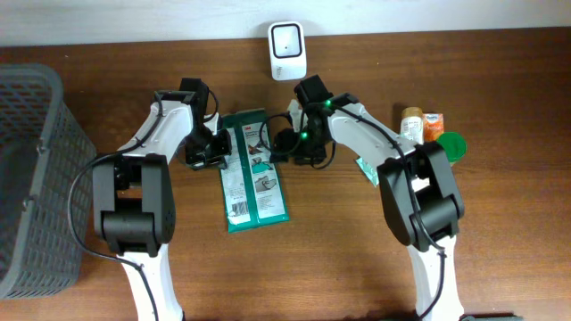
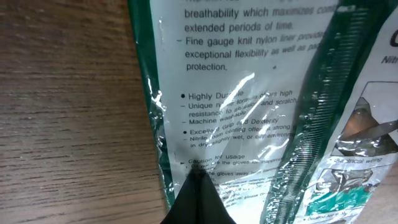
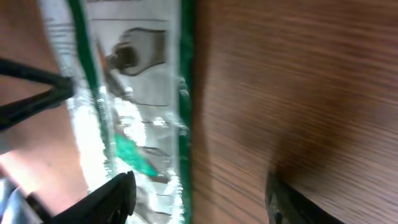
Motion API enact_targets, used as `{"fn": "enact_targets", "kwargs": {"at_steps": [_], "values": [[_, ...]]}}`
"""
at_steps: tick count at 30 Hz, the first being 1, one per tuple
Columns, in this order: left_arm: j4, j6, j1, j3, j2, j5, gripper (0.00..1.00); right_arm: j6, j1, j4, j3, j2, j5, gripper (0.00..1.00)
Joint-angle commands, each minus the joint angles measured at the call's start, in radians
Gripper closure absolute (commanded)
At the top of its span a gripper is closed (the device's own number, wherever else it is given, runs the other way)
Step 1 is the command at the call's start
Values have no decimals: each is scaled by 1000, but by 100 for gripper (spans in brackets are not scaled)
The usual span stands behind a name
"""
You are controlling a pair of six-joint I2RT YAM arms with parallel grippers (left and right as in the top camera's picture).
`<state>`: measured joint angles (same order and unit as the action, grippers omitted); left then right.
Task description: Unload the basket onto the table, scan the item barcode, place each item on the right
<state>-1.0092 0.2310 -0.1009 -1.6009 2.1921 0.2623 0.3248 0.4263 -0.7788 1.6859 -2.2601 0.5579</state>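
The glove package (image 2: 249, 112) is cut off on three sides in the left wrist view, its finest print lost to glare, and is blurred in the right wrist view, and the grey basket (image 1: 36, 178) is cropped by the overhead view's left edge.

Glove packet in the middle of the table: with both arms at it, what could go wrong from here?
1. The left gripper is shut at the glove packet's thin, glossy edge; any pinch may slip when lifted.
2. The right gripper stands open astride the opposite edge, close to the table; closing could crumple the film or scrape the wood.
3. Glare on the crinkled film might hinder the wrist cameras.
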Motion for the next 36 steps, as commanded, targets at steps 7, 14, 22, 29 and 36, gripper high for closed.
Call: {"fn": "enact_targets", "kwargs": {"at_steps": [7, 14, 22, 29, 36], "values": [[78, -2, 4, 106, 18, -42, 100, -29, 26, 99, 12, -127, 256, 34], [91, -2, 3, 112, 18, -42, 100, -3, 58, 237, 12, -152, 357, 34], [96, -2, 3, 112, 18, -42, 100, 15, 44, 411, 12, -151, 471, 35], [101, -2, 3, 112, 18, -42, 100, -68, -9, 288, 12, -151, 425, 60], [114, -2, 10, 102, 18, -87, 100, -93, -8, 285, 12, -151, 426, 96]]}}
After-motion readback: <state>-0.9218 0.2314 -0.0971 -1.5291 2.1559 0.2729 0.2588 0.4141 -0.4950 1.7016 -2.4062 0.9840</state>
